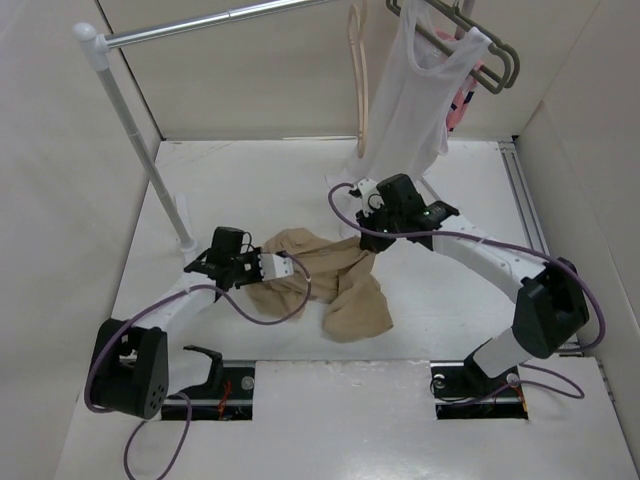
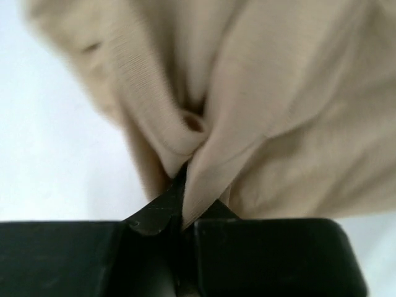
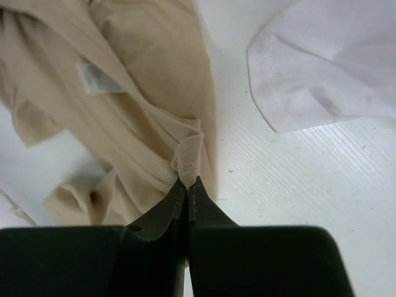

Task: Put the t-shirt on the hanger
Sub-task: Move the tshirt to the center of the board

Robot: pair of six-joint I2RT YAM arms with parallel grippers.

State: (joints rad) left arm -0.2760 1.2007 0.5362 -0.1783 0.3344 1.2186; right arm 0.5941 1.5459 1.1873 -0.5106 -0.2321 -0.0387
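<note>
The tan t-shirt lies crumpled on the white table between the two arms. My left gripper is shut on a fold of the t-shirt at its left side. My right gripper is shut on the ribbed collar edge of the t-shirt at its upper right. The pale peach hanger hangs from the rail at the back, above and behind the right gripper, to the left of the white tank top.
A white tank top hangs on a grey-green hanger at the back right, its hem reaching the table. A pink item shows behind it. The rail's white post stands at the left. Walls enclose the table.
</note>
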